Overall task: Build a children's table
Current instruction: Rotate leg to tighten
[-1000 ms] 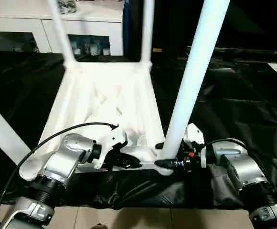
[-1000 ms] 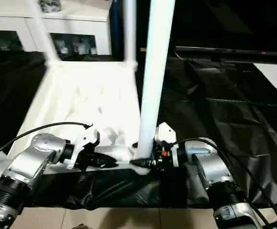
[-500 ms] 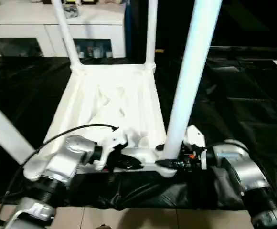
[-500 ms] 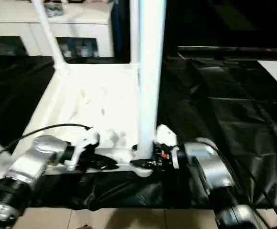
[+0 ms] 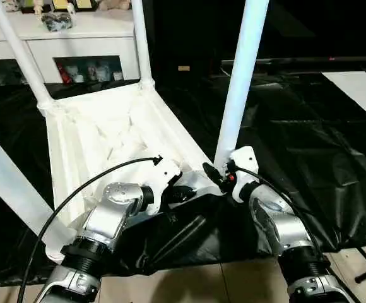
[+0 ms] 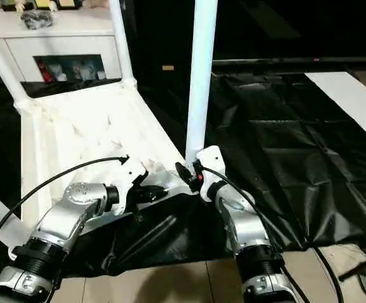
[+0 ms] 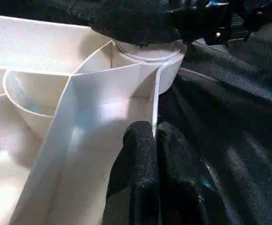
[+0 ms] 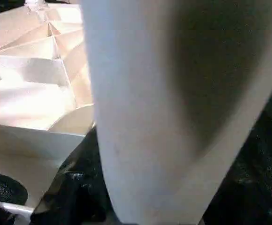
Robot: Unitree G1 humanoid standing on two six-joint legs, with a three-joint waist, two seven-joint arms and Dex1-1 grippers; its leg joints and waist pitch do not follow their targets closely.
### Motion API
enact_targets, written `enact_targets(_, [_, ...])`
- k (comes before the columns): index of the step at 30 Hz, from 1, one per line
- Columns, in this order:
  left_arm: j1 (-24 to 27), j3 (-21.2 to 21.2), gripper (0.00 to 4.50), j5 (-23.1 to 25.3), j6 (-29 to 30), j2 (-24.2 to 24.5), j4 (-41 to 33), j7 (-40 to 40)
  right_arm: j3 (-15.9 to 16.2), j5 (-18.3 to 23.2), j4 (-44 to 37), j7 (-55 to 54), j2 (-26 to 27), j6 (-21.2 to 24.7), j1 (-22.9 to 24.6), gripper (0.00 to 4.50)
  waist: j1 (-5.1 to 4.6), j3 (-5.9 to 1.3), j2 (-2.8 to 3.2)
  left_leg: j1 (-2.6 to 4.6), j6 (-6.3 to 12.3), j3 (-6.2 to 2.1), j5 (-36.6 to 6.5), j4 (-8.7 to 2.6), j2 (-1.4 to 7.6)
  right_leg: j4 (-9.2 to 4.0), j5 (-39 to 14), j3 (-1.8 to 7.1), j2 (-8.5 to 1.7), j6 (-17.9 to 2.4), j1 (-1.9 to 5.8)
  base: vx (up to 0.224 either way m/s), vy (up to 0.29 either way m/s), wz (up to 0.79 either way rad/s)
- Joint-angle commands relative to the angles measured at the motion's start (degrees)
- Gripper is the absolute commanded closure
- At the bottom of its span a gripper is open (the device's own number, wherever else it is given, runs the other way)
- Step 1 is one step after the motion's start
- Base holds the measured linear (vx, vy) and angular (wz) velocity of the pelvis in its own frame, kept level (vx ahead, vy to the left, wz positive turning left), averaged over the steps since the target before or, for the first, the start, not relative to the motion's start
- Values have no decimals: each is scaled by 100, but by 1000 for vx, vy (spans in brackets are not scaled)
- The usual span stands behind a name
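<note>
A: What differs from a second ago?

B: The whole view has swung, cabinet (image 5: 82,53) and black sheet (image 5: 309,145) alike, so the camera has moved; the table top (image 5: 107,136) now runs slantwise across the view; both grippers are at the same near right corner as before; the right forearm now comes up from below rather than in from the side.

A: Where is the table, and how many parts do you count?

B: One table top, lying underside up on the black sheet; four legs rising from its corners: the near left leg (image 5: 6,183), the near right leg (image 5: 240,82), the far left leg (image 5: 19,57), the far right leg (image 5: 141,44); two silver forearms; two grippers; one black cable (image 5: 76,196) arching over the left arm.

A: And the grippers?

B: The left gripper (image 7: 154,140) is pinched narrow on a thin rib of the table top, just beside the round socket (image 7: 147,54); its fingers (image 7: 138,150) lie either side of the rib; the right gripper (image 5: 213,173) sits at the foot of the near right leg (whether it grips the leg or stands apart from it, I cannot tell).

A: Anything cut off?

B: All four legs leave the view before their ends; the near left corner is partly behind the left arm; the things on the cabinet are too small to name.
</note>
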Motion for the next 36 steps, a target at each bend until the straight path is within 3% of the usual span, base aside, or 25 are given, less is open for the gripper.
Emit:
enact_targets(1, [-143,-226,450,-199,-454,-247,-299,-76,770,-220,336,302,326,377,125,164,-16,-160,-51,61,14,-108,-3063,-468,91,-612,-3661,133,-310,-301,60,0,0,0])
enact_targets(3, [-114,-285,450,-222,-615,-143,-291,-305,778,-286,254,289,176,297,117,150,1,-157,-61,54,16,-102,-2992,-475,97,-604,-3610,153,-324,-324,65,0,0,0])
enact_targets(5, [-106,-347,450,-268,-767,6,-255,-634,661,-65,-4,554,2,290,172,142,26,-161,-13,81,35,-88,-2963,-475,99,-599,-3511,187,-325,-351,47,0,0,0])
enact_targets(6, [-123,-415,450,-307,-972,143,-190,-977,481,266,-300,947,-189,294,292,142,28,-165,-5,60,49,-79,-2887,-486,109,-575,-3358,206,-326,-406,62,0,0,0])
enact_targets(8, [-166,-497,450,-316,-1035,292,-116,-1300,329,504,-538,1322,-441,312,433,142,66,-203,-3,40,126,-56,-2650,-491,136,-526,-2895,254,-318,-519,103,0,0,0])
enact_targets(10, [-242,-566,450,-337,-1226,447,21,-1693,126,749,-750,1741,-749,379,600,142,143,-226,-9,39,197,23,-2223,-464,159,-417,-2081,317,-293,-875,98,52,-9,10])
enact_targets(11, [-280,-581,450,-358,-1273,503,83,-1843,20,851,-825,1904,-887,406,674,142,178,-233,-24,41,241,44,-2115,-449,152,-406,-1952,323,-286,-917,110,63,-14,13])
enact_targets(12, [-368,-617,450,-359,-1395,615,224,-2093,-206,1089,-997,2234,-1187,470,834,142,224,-266,13,74,309,86,-1787,-414,172,-329,-1409,355,-262,-1135,102,70,-19,15])
enact_targets(14, [-411,-640,450,-358,-1449,680,310,-2235,-314,1252,-1153,2465,-1388,534,958,142,284,-285,-5,114,353,119,-1614,-378,185,-287,-1113,376,-245,-1247,92,74,-19,16])
enact_targets(16, [-460,-659,450,-330,-1563,754,439,-2365,-422,1444,-1362,2761,-1656,624,1137,142,394,-334,-22,27,505,157,-882,-293,175,-95,-26,405,-212,-1485,166,78,-13,12])
enact_targets(17, [-483,-660,450,-313,-1637,785,515,-2414,-473,1552,-1477,2916,-1802,684,1241,142,391,-342,-22,-18,573,154,-702,-273,164,-55,239,400,-210,-1526,199,69,2,2])
enact_targets(19, [-508,-610,450,-384,-1716,853,658,-2595,-735,1962,-1888,3345,-2237,984,1595,142,472,-429,-45,-39,878,155,-22,-143,148,86,1303,391,-199,-1658,219,55,15,-1])
enact_targets(20, [-500,-586,450,-457,-1676,875,676,-2698,-838,2135,-2047,3506,-2391,1119,1719,142,479,-413,-57,-49,977,175,25,-127,133,82,1427,395,-185,-1682,201,0,0,0])
enact_targets(21, [-497,-567,450,-481,-1723,895,706,-2709,-954,2280,-2174,3641,-2527,1208,1814,142,509,-392,-73,-88,1066,176,-47,-115,130,87,1357,396,-218,-1701,210,0,0,0])
enact_targets(22, [-479,-564,450,-510,-1707,917,697,-2746,-1058,2402,-2262,3730,-2618,1282,1871,142,509,-366,-99,-113,1062,163,-245,-130,145,63,928,384,-249,-1640,223,0,0,0])
enact_targets(23, [-480,-565,450,-536,-1701,935,719,-2786,-1119,2507,-2329,3787,-2685,1338,1901,142,517,-364,-89,-91,1035,165,-365,-138,154,35,653,382,-260,-1605,212,0,0,0])
enact_targets(24, [-476,-547,450,-521,-1730,942,745,-2713,-1160,2591,-2390,3804,-2716,1399,1906,142,497,-320,-104,-90,863,165,-701,-179,159,-44,-239,373,-263,-1457,206,0,0,0])
enact_targets(26, [-462,-540,450,-513,-1749,956,769,-2660,-1179,2680,-2474,3802,-2728,1461,1905,142,480,-281,-93,-70,719,169,-997,-209,174,-113,-842,378,-271,-1342,172,0,0,0])
enact_targets(28, [-384,-517,450,-531,-1757,982,754,-2567,-1214,2911,-2745,3741,-2735,1657,1915,142,456,-239,-72,-29,430,149,-1468,-272,188,-214,-1840,385,-285,-1063,149,-52,-3,-1])
enact_targets(31, [-306,-476,450,-512,-1738,1001,682,-2435,-1230,3040,-2880,3622,-2737,1784,1900,142,465,-251,-74,-8,303,137,-1465,-285,198,-223,-1930,407,-282,-968,127,0,0,0])
enact_targets(32, [-260,-429,450,-529,-1718,987,612,-2337,-1229,2978,-2858,3472,-2703,1817,1849,142,451,-250,-58,-25,279,135,-1463,-291,189,-219,-1829,409,-269,-975,127,0,0,0])
enact_targets(35, [-147,-310,450,-676,-1513,949,378,-2252,-1210,2738,-2758,3098,-2576,1764,1715,142,412,-257,-81,-35,199,121,-1460,-300,170,-203,-1835,415,-274,-976,118,0,0,0])
enact_targets(36, [-1,-170,406,-788,-1417,954,45,-2111,-1295,2351,-2445,2249,-2321,1659,1426,139,376,-264,-119,-51,179,120,-1366,-303,161,-191,-1741,419,-274,-991,120,0,0,0])
